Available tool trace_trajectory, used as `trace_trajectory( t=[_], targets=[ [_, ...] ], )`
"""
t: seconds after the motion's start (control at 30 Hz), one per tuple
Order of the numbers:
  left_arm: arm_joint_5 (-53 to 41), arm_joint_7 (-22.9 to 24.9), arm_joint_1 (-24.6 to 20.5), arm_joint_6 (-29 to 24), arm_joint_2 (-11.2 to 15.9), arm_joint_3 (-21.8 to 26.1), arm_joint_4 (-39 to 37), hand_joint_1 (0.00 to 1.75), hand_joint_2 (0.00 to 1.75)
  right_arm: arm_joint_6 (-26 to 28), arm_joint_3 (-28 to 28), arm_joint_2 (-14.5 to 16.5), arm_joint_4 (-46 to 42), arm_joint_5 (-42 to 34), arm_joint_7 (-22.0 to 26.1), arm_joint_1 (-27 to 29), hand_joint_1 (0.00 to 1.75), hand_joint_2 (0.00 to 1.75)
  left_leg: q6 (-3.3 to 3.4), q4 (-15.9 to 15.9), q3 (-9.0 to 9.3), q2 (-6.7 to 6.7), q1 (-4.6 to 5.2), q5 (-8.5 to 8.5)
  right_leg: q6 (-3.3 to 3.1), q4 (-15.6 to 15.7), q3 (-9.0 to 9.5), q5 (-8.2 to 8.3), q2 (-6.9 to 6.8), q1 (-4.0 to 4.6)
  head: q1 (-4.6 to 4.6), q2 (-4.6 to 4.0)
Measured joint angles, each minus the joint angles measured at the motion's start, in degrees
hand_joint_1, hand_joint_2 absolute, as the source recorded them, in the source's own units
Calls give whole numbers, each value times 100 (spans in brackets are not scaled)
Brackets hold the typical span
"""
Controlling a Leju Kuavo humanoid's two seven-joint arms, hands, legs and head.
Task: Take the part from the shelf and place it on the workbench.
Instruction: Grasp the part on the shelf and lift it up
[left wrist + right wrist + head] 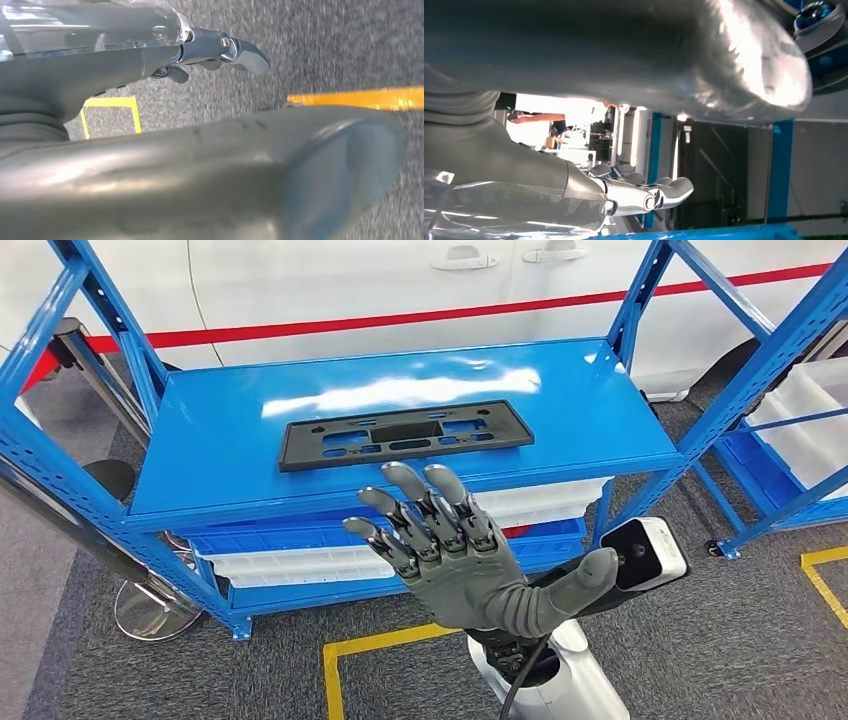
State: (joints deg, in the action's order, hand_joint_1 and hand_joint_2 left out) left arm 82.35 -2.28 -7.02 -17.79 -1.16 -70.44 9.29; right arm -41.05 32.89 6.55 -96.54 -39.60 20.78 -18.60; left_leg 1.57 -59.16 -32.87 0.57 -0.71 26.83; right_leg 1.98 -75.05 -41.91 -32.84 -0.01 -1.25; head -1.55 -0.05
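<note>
Head view: right hand [450,555] raised palm-down, fingers [425,505] close together and straight, holding nothing, thumb [585,575] out to the side. Just beyond the fingertips, flat on the blue shelf [240,430], the black plastic part [405,433], untouched, long side across. Below the hand, white bins [290,562] on the lower level; under the wrist, grey carpet with yellow tape [370,645]. Farther off behind the shelf, a white car [380,290] with a red stripe. Left wrist view: left hand [150,150] hanging over grey carpet, fingers [245,50] stretched out and apart, gripping nothing.
</note>
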Motion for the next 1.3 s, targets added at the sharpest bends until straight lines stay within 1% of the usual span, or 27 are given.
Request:
trace_trajectory(
  t=[0.03,0.1,0.13,0.17,0.23,0.3,0.37,0.4,0.47,0.5,0.53,0.57,0.6,0.63,0.7,0.8,0.87,0.9,0.97,1.0,1.03,1.07,1.13,1.17,1.2,1.23,1.3],
  targets=[
    [-4,-4,2,4,-1,-7,0,0,0,0,0,-10,7,9,3,29,0,0,14,0,20,4,26,13,-40,36,-19,116,1,25,1,0],
    [-11,-12,2,15,-7,-19,0,0,0,-2,0,-27,13,43,15,63,0,0,33,2,76,14,72,50,-181,699,233,565,4,100,0,0],
    [-13,-14,-1,25,-16,-21,0,0,0,-3,0,-34,14,64,22,72,0,0,31,5,96,17,91,69,-259,1056,395,725,1,139,-9,1],
    [-12,-14,-4,32,-25,-23,-1,0,0,-6,0,-40,15,82,27,80,0,0,20,6,103,17,101,85,-319,1341,515,818,0,171,-12,1],
    [-11,-11,-7,48,-38,-26,-2,0,0,-16,0,-49,17,107,33,106,0,0,-25,21,101,9,97,103,-365,1522,591,805,4,206,-18,1],
    [-10,-9,-13,55,-41,-28,-3,0,0,-28,0,-51,15,113,34,132,0,0,-83,31,127,-1,95,131,-366,1620,641,814,10,186,-13,1],
    [0,-9,-23,57,-42,-29,-7,0,0,-35,0,-51,13,114,34,149,0,0,-139,-197,52,-11,96,278,-375,1727,743,823,-5,133,-17,1],
    [7,-9,-22,57,-42,-29,-8,0,0,-39,0,-51,13,114,34,161,0,0,-165,-483,-85,-15,79,418,-377,1754,785,819,-15,117,-20,1],
    [18,-7,-11,57,-41,-29,-14,0,0,-62,0,-51,16,121,33,191,0,0,-228,-1213,-496,-18,35,699,-386,1758,817,786,-22,106,-24,1],
    [21,-5,-2,57,-40,-29,-18,0,0,-77,0,-51,19,125,32,211,0,0,-260,-1448,-655,-19,8,729,-380,1755,831,767,-20,101,-25,1],
    [22,-4,4,57,-40,-29,-21,0,0,-93,0,-51,20,130,32,227,0,0,-289,-1480,-715,-21,-17,644,-366,1750,850,746,-16,93,-24,1],
    [22,-3,8,57,-38,-29,-24,0,0,-107,0,-51,21,135,32,236,0,0,-315,-1287,-660,-24,-40,454,-345,1740,878,720,-11,81,-25,1],
    [22,-3,8,57,-36,-29,-26,0,0,-116,0,-51,21,141,32,241,0,0,-338,-911,-508,-30,-64,200,-316,1721,911,685,-6,68,-24,1],
    [20,-3,6,58,-35,-29,-28,0,0,-122,0,-52,22,148,31,242,0,0,-356,-542,-344,-37,-73,27,-280,1696,934,646,-3,65,-26,1],
    [4,-11,-4,66,-34,-32,-31,0,0,-122,-1,-53,22,167,23,241,0,0,-314,-74,-135,-41,-67,-118,-209,1641,941,585,1,77,-26,1],
    [-20,-24,-2,80,-33,-52,-31,0,0,-120,-2,-54,20,184,15,240,0,0,-179,-13,-114,-30,-47,-81,-136,1632,936,554,-1,79,-22,1],
    [-27,-26,-4,86,-28,-66,-34,0,0,-120,-3,-54,18,189,16,237,0,0,-98,18,-79,-29,-56,-79,-84,1427,854,421,-1,59,-18,1],
    [-30,-25,-8,91,-26,-72,-36,0,0,-119,-4,-55,17,192,16,238,0,0,-64,31,-59,-31,-61,-73,-60,1153,719,285,0,51,-14,1],
    [-32,-11,-14,99,-23,-83,-38,0,0,-109,-6,-61,20,199,16,250,0,0,-20,34,-37,-33,-50,-46,-33,384,288,-7,0,48,-11,1],
    [-32,-1,-13,101,-23,-91,-38,0,0,-102,-7,-64,21,202,15,259,0,0,-10,33,-23,-31,-43,-31,-29,88,96,-63,0,48,-11,1],
    [-32,9,-11,102,-23,-100,-39,0,0,-94,-7,-67,21,203,12,264,0,0,-7,33,-1,-25,-37,-12,-36,-9,-5,-3,0,49,-12,1],
    [-31,15,-11,103,-23,-108,-40,0,0,-86,-7,-68,21,204,8,265,0,0,-10,33,33,-17,-32,12,-54,115,10,167,0,52,-12,1],
    [-29,20,-13,103,-26,-117,-41,0,0,-67,-7,-69,20,205,2,260,0,0,-30,35,116,1,-26,69,-128,855,301,642,2,73,-11,1],
    [-28,21,-16,103,-29,-119,-41,0,0,-52,-7,-68,19,205,0,257,0,0,-52,33,142,7,-17,97,-171,1214,457,791,1,95,-12,1],
    [-27,21,-18,103,-33,-120,-41,0,0,-40,-7,-68,19,204,-1,253,0,0,-80,38,154,9,-14,118,-204,1456,558,863,-1,119,-12,1],
    [-25,22,-17,103,-36,-121,-41,0,0,-31,-7,-67,19,202,-2,251,0,0,-112,47,155,8,-14,133,-230,1562,596,856,0,141,-12,1],
    [-21,25,-19,104,-36,-123,-42,0,0,-27,-7,-62,18,199,-4,249,0,0,-179,85,177,-3,-11,160,-261,1623,628,829,9,135,-12,1]
  ],
)
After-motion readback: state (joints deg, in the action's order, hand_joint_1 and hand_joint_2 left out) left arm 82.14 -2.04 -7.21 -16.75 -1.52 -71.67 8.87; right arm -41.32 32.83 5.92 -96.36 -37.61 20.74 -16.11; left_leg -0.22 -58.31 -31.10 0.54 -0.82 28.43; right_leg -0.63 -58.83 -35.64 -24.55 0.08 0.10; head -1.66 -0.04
